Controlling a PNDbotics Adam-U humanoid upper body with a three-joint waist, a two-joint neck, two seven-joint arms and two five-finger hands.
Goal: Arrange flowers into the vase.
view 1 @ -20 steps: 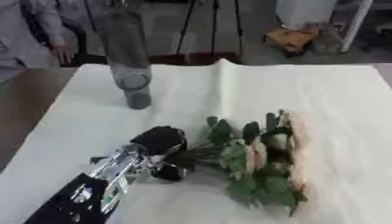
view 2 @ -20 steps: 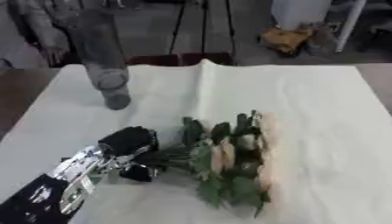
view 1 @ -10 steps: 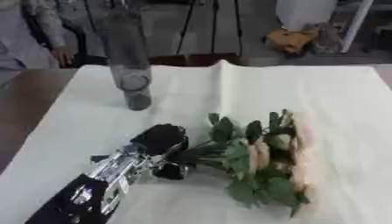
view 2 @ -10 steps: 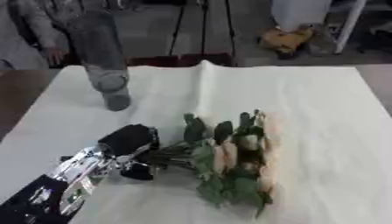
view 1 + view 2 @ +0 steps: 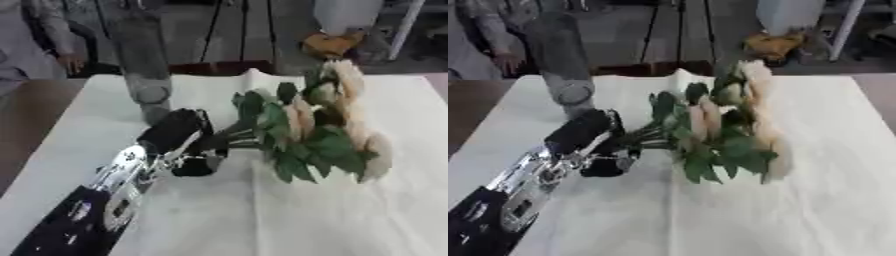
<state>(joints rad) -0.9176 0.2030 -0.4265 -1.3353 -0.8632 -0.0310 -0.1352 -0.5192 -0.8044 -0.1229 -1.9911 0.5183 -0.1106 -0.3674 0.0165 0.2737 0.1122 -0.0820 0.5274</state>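
- Nearest the camera, the robot's left arm comes up from the lower left corner across the white cloth of the table [image 5: 350, 220].
- At its end the left robot hand [image 5: 179, 137] is curled round the stems of the bunch of flowers [image 5: 319, 127], holding them by the cut ends.
- The bunch runs out to the right of that robot hand; its long axis lies roughly sideways across the table, stems at the left, green leaves in the middle, pale cream blooms fanning right and up. It looks raised off the cloth, though how far cannot be told.
- Beyond the left robot hand, up and slightly left of it and close by, stands the vase [image 5: 563, 65], a tall clear cylinder, upright near the table's far left edge.
- The coming move likely turns on this: the stem ends point toward the vase's side, but the bunch is near level while the vase mouth is high, so the stems would have to swing downward.
- The right robot hand shows in neither view.
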